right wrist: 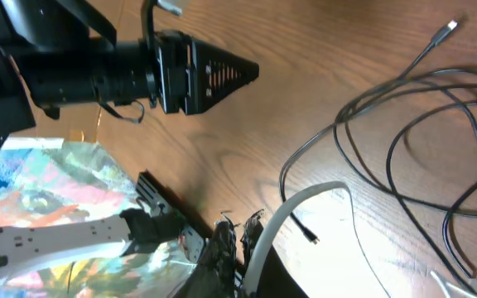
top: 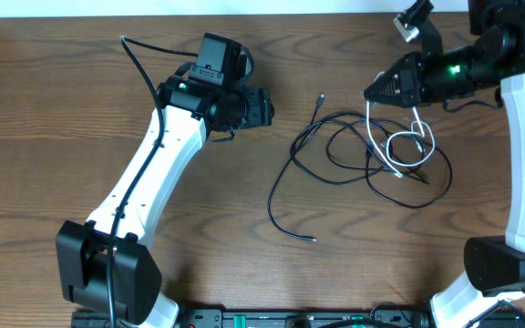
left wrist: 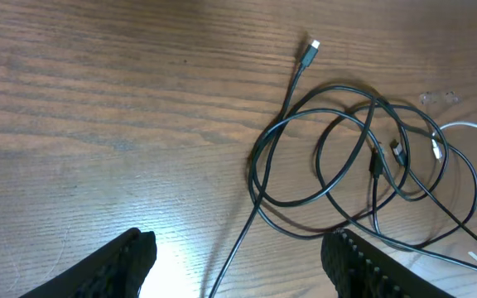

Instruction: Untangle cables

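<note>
The long black cable (top: 292,157) lies in loose overlapping loops on the wooden table, one plug end (top: 321,98) pointing away at the upper left. The white cable (top: 373,128) rises out of that tangle. My right gripper (top: 369,93) is shut on the white cable (right wrist: 305,199) above the loops' upper edge. My left gripper (top: 270,107) hovers open left of the tangle, apart from it. In the left wrist view a strand of the black cable (left wrist: 259,153) runs on the table between the open fingers (left wrist: 363,261). The black loops (right wrist: 309,145) also cross the right wrist view.
The table's far edge (top: 244,13) runs along the top of the overhead view. The left arm (right wrist: 139,74) shows in the right wrist view, with its white arm link (right wrist: 56,236) and a colourful sheet (right wrist: 48,182) beyond the table's side.
</note>
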### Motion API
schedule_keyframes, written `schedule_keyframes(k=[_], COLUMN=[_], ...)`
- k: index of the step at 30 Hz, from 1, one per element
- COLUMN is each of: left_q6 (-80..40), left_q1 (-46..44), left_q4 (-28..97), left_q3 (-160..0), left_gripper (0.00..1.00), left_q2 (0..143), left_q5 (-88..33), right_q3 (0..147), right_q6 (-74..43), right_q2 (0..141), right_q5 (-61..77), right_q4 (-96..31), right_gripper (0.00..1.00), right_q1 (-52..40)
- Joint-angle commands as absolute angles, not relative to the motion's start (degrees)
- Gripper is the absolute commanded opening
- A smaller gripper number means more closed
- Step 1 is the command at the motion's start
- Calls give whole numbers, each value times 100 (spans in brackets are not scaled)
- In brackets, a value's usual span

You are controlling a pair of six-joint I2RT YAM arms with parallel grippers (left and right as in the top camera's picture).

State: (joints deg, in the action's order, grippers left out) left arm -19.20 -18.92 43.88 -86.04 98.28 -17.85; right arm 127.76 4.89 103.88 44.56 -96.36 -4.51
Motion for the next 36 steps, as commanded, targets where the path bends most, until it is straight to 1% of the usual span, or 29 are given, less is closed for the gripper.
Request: schedule_keyframes(k=[1, 4, 10, 13, 14, 21, 23, 26, 28, 31, 33, 35, 36], left_q6=[-1623, -1188, -1164, -1188, -1186, -1247, -1619, -2947, -3426, -4237, -4552, -5284, -5559], left_q1=[-1925, -2073, -2652, -2845, -2928, -3251, -3332, -3588, -3750, -3940, -3966, -3968, -3966], left_q4=[4407, 4399, 3972, 3712, 3562, 3402, 3275, 2766, 2272, 1500, 1219, 1009, 950], left_q3=[-8635, -8619, -8381, -8346, -8346, -8285, -8237, -7944, -7703, -7437, -7382, -7369, -7369], left_gripper=[70, 70, 70, 70, 70, 71, 71, 71, 72, 82, 86, 91, 92], left_q2=[9894, 9904, 10134, 10396, 10536, 10748, 10748, 10748, 10748, 10761, 10768, 10796, 10814], left_q5=[-2036, -2665, -3223, -3846, -4241, -4346, -4187, -3413, -3380, -3378, -3334, -3094, -2998], right_q3=[12794, 12794, 12794, 12792, 12792, 12792, 12792, 12792, 12792, 12792, 12792, 12792, 12792], right_q6=[827, 827, 827, 869, 871, 965, 996, 996, 996, 996, 996, 996, 996], right_q2=[10200, 10064, 9894, 9889, 9889, 9889, 9889, 9889, 9889, 9889, 9889, 9889, 9889], right_q5=[4576, 4530, 4536, 4539, 4536, 4530, 4523, 4512, 4508, 4491, 4491, 4493, 4493], right_q4=[-9727, -9727, -9710, -9712, -9710, -9710, -9708, -9692, -9695, -9692, -9692, -9695, -9695], right_gripper=[1, 1, 1, 1, 1, 1, 1, 1, 1, 1, 1, 1, 1], right_q1=[-368, -169, 499, 836, 950, 1155, 1155, 1160, 1160, 1160, 1160, 1160, 1160])
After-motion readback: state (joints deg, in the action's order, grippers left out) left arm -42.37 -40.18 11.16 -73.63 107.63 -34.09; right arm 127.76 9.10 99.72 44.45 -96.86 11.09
